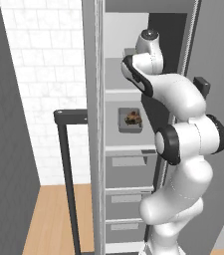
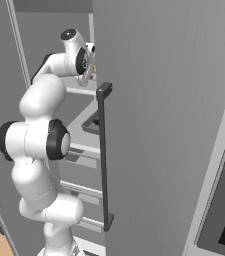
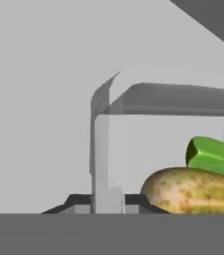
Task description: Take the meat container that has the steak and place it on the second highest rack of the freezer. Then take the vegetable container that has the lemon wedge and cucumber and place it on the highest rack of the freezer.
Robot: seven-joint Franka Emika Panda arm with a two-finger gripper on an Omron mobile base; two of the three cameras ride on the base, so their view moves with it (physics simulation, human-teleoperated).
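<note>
pincer (image 3: pixel 107 201) nearly clenched, dark tips pinching the upright wall of the vegetable container (image 3: pixel 108 149) at its near edge, so grasping the tray by its rim rather than by the food. close behind that wall, the yellow speckled lemon wedge (image 3: pixel 193 191) and the green cucumber (image 3: pixel 214 157) lying inside, touching each other. held up high in the open freezer (image 1: pixel 94 149), hand pushed in at the level of the highest rack (image 1: pixel 117 91), probably so the tray can settle flat on that shelf; whether its base already rests there cannot be told. one level lower, the meat container (image 1: pixel 130 120) with the steak (image 1: pixel 133 118) sitting on the second highest rack (image 1: pixel 128 148), well apart from the arm, so the first half of the task looks done. below that, closed drawers (image 1: pixel 126 172). in the right base view, freezer door swung open with its long dark bar handle (image 2: pixel 103 155) in front of the shelves, hiding most of the interior. next step, as a judgement: lower, let go, draw straight back without dragging the rim.
</note>
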